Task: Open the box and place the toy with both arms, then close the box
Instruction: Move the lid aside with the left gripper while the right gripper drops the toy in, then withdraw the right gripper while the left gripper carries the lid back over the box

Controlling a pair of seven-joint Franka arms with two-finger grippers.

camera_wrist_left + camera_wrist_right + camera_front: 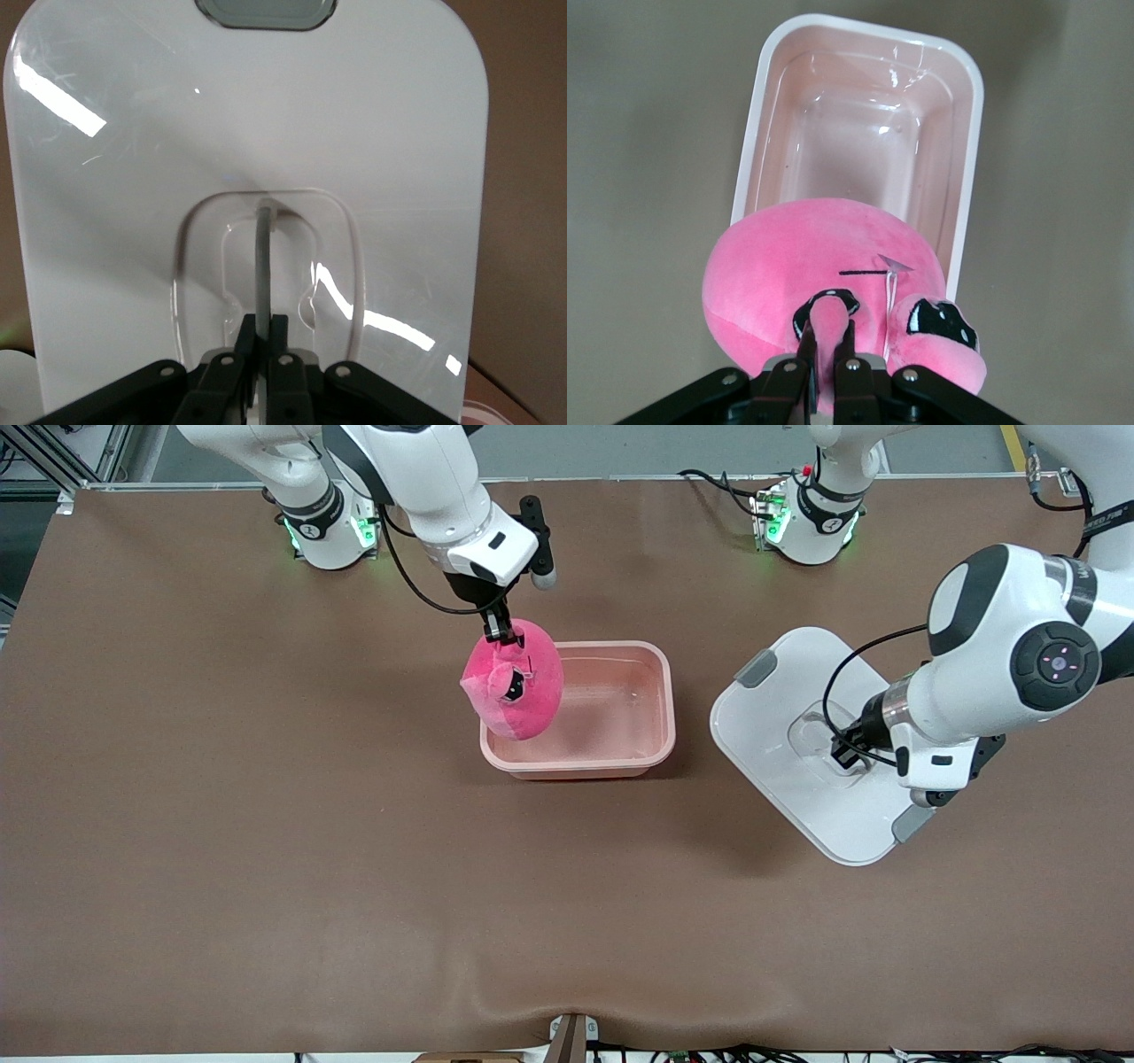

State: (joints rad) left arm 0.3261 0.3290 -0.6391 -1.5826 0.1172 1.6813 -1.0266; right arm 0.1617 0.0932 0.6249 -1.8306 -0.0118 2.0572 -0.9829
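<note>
Front view shows the pale pink box (611,708) open mid-table, with its white lid (797,735) held up above the table beside it, toward the left arm's end. The right gripper (500,636) hangs over the box edge on the right arm's side, fingers clamped on a small ear of the hot-pink plush toy (514,686), which dangles partly above the tub's rim. In the right wrist view the toy (833,283) covers one end of the empty box (868,133), so the placing step looks under way.

The left gripper (846,757) holds the lid up, its fingers pinched together on the thin bar of the clear recessed handle (264,257); one grey side clip (756,667) shows at the lid's edge.

Next, I judge, the toy needs carrying further over the middle of the tub, then lowering and releasing before the lid goes back on.

Dark lettering runs along a strap on the left arm, too small to read, at least for me.
</note>
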